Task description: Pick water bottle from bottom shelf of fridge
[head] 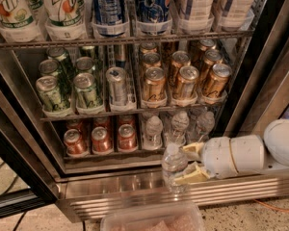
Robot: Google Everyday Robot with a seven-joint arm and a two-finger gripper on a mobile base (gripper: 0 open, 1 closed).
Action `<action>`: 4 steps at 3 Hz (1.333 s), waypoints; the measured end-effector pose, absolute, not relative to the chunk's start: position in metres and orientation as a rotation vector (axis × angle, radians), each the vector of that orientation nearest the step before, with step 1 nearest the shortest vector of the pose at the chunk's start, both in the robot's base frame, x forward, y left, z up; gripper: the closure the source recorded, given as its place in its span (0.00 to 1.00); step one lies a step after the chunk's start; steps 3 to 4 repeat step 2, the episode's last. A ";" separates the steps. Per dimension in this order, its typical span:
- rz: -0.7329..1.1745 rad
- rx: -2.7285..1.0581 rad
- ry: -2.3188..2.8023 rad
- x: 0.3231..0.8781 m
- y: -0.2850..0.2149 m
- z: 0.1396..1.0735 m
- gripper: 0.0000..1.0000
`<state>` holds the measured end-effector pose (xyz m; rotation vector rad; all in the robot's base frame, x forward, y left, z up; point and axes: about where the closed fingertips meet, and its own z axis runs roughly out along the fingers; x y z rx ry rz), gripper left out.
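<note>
My gripper (188, 163) reaches in from the right, white and cylindrical with cream fingers (193, 177). It is shut on the water bottle (174, 165), a small clear ribbed bottle with a pale cap. The bottle is upright, just outside the fridge, in front of its steel grille base (135, 196). Behind it the bottom shelf (111, 155) holds three red cans (101, 139) on the left. Several more small clear bottles (153, 130) stand on its right side.
The middle rack holds green cans (86, 90), a silver can (117, 84) and gold cans (185, 82). The top rack holds 7UP bottles (62, 8) and blue cans (107, 6). Dark door edges stand at the right (274, 57) and left (9, 143). A clear plastic tub (151, 220) sits below.
</note>
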<state>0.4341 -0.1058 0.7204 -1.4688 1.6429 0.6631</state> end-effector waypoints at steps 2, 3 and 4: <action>0.825 -1.545 1.540 0.391 -0.080 0.732 1.00; 0.825 -1.545 1.540 0.391 -0.080 0.732 1.00; 0.825 -1.545 1.540 0.391 -0.080 0.732 1.00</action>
